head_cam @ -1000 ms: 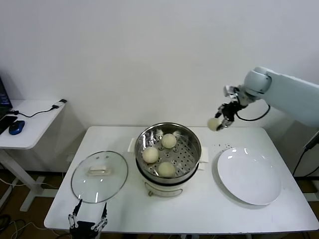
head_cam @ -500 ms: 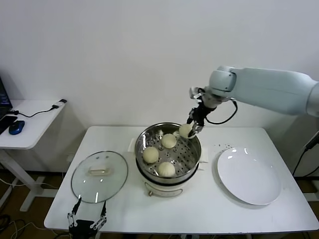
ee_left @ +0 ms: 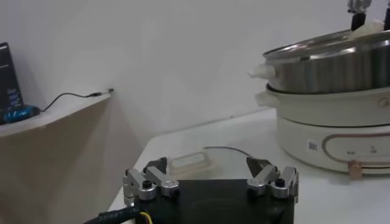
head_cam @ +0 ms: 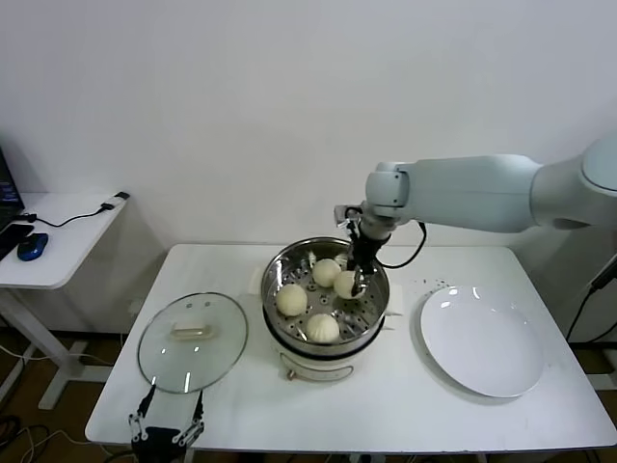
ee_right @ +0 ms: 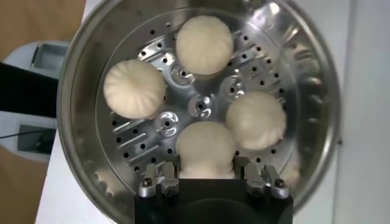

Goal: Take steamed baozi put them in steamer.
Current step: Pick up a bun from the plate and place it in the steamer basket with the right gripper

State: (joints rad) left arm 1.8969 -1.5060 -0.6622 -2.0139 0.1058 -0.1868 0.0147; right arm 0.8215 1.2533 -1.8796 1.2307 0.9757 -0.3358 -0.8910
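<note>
Left hand [head_cam: 169, 431] spread, empty, parked at front edge of white bench [head_cam: 251, 405], just before round glass lid [head_cam: 192, 341] lying flat. Shiny round stainless-steel steamer [head_cam: 326, 297] mid-bench: three cream-white domed baozi [head_cam: 291, 300] on perforated tray. Right hand [head_cam: 355, 282] inside steamer, pinching fourth baozi [ee_right: 206, 150] low over tray. Flat white round plate [head_cam: 482, 340] at right.

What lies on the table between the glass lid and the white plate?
In the head view, the steamer stands between the glass lid and the white plate, with baozi on its tray.
</note>
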